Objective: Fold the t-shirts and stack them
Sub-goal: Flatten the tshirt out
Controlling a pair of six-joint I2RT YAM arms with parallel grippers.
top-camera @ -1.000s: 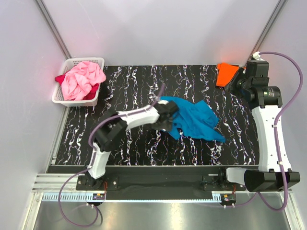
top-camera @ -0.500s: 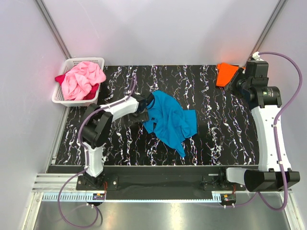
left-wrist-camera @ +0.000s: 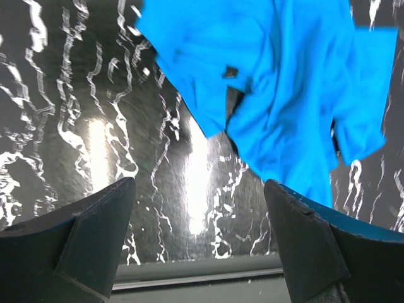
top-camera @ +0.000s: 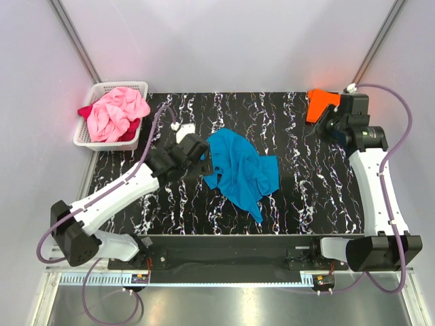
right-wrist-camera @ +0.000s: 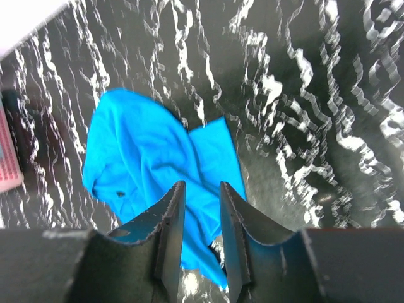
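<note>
Left end effector, wide and empty, has dropped the turquoise t-shirt crumpled on the counter; flattening likely follows. Right end effector: narrow, empty.

Four t-shirts: one turquoise shirt, one orange shirt, one pink shirt, one dark red shirt; one basket.
</note>
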